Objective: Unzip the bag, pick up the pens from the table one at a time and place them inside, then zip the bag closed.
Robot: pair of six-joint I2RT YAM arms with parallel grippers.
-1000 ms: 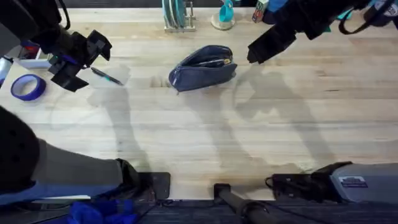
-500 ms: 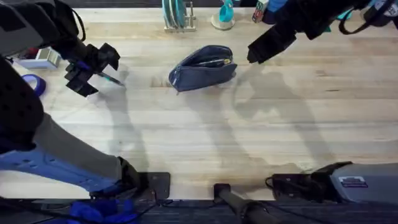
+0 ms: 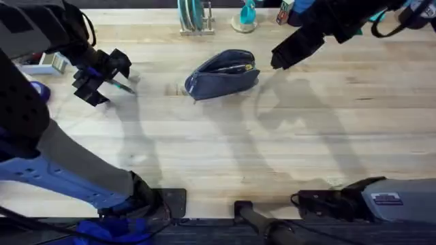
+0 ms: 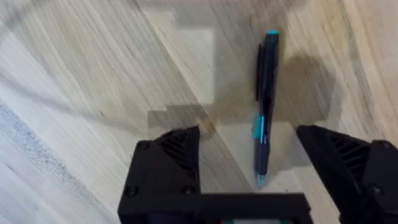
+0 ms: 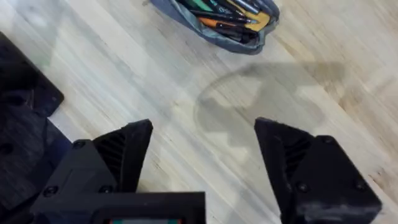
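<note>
L claw (image 4: pixel 249 155) spread wide, straddling a pen (image 4: pixel 263 106) lying flat on pale plank bench (image 3: pixel 225 150). R claw (image 5: pixel 202 155) also apart, hovering nr the bag (image 3: pixel 223 74), unzipped w/ pens inside, mid-bench.

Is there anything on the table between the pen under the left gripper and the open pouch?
Nothing visible. The pen lies on bare table between the open fingers of the left gripper, and the wood from there to the unzipped pouch holds no objects. The right gripper hovers on the pouch's far side.
</note>
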